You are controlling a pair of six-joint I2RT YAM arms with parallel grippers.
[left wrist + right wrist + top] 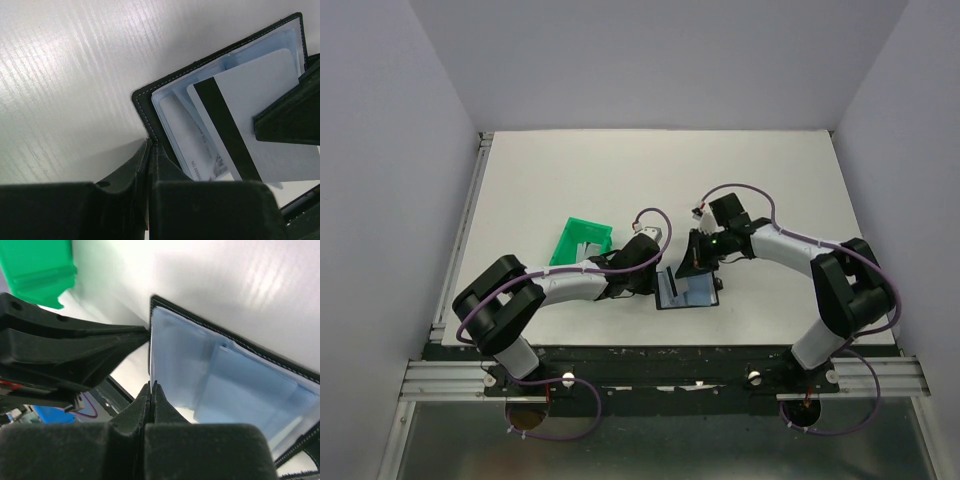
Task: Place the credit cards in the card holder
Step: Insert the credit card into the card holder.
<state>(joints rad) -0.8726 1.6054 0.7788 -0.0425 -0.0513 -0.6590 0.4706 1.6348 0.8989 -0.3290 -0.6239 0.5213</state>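
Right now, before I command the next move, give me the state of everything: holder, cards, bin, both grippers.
card holder: open, lying flat on the table, inside up.
striped card: gripped, over the open holder; whether it is in a slot, cannot tell.
sleeved card: tucked in a clear sleeve.
green bin: on the table, apart from both grippers.
left gripper: shut on the card holder's edge.
right gripper: shut on the striped card.

Black card holder point(687, 292) lies open (pale blue inside); a grey, black-striped card point(260, 95) tilts above it.
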